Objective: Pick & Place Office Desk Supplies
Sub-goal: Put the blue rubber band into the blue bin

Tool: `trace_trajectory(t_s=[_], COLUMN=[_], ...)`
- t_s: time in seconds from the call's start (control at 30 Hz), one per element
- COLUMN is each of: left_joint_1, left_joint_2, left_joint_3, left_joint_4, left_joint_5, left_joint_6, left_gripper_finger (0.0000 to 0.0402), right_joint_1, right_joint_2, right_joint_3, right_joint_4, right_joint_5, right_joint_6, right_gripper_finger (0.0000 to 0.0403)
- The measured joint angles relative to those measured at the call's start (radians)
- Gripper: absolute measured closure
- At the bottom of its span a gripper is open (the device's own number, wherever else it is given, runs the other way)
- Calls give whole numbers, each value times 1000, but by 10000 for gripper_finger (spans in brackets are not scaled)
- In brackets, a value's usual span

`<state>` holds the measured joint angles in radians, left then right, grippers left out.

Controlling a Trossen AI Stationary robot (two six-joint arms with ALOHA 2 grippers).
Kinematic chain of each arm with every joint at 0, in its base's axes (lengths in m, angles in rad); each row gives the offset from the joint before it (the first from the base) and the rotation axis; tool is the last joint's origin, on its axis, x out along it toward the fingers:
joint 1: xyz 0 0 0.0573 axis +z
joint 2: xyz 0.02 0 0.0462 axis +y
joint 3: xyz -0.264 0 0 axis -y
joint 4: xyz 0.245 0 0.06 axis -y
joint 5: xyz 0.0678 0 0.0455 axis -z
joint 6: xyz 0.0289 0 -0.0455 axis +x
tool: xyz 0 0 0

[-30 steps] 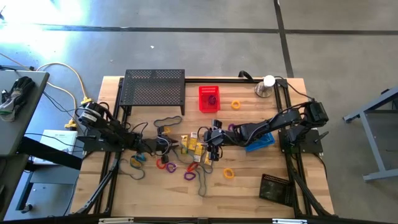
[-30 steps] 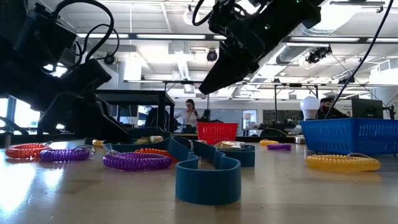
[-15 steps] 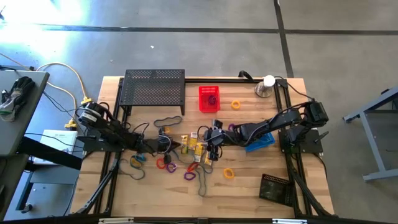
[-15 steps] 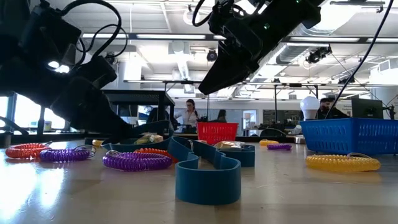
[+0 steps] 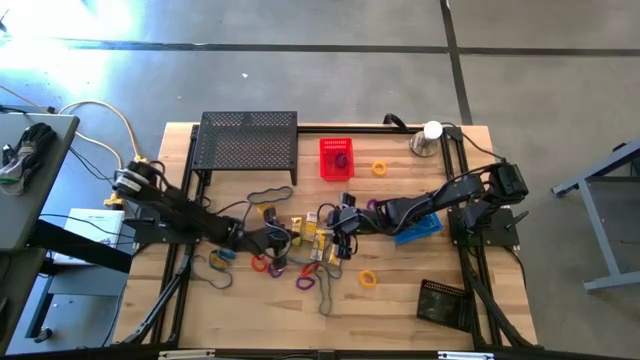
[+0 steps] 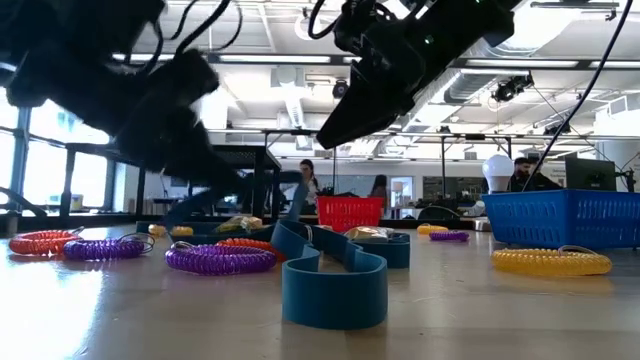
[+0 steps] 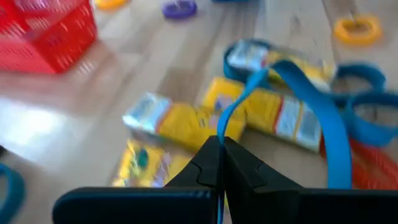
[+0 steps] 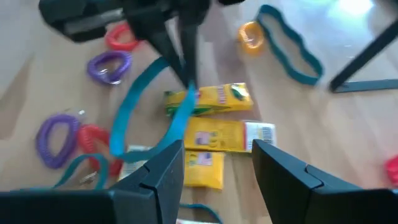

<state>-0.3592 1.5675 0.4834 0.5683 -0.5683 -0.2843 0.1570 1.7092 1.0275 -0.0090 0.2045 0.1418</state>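
tabletop (image 5: 400, 310) first, since it sets the limits: wooden, with the loose supplies crowded at its middle and the red basket (image 5: 336, 158) well behind them, beside the black mesh shelf (image 5: 248, 146). left gripper (image 7: 220, 144) is pinched shut on a blue band (image 7: 323, 118), holding one edge of the loop, which rises off the tabletop above the yellow-and-white boxes (image 7: 186, 121). right gripper (image 8: 214, 158) hangs just above the same cluster with its jaws apart and nothing between them.

to do this step well, as i judge it, the left arm should lift straight up until the whole loop is well clear, because the band hangs low over boxes and coiled loops and could drag one along. the pinch is on a thin edge, so a slow carry suits it. the right gripper sits close, so the path should lead toward it.

high view gives the layout and which arm is which, but the band is barely traceable there. left wrist view shows the pinch itself; right wrist view shows the band's full sweep, plus a purple coil (image 8: 112, 65) and a red one (image 8: 121, 38) near it. low view also shows the band raised off the tabletop.
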Motion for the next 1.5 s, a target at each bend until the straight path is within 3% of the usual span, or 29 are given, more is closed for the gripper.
trace_trajectory(t_s=[0.1, 0.2, 0.5, 1.5], left_joint_1=[6, 12, 23, 1], left_joint_2=[-48, -85, -87, -82], left_joint_3=[42, 83, 283, 407], left_joint_4=[-30, -82, -454, -506], left_joint_5=[-8, -11, -23, -43], left_joint_6=[0, -8, -99, -3], left_gripper_finger=[400, 400, 400, 401], right_joint_1=[11, 32, 45, 43], right_joint_2=[0, 0, 0, 0], right_joint_3=[0, 0, 0, 0], right_joint_4=[14, 53, 94, 111], right_joint_5=[-48, -22, 32, 28], right_joint_6=[-34, -81, -112, -86], right_gripper_finger=[227, 227, 227, 227])
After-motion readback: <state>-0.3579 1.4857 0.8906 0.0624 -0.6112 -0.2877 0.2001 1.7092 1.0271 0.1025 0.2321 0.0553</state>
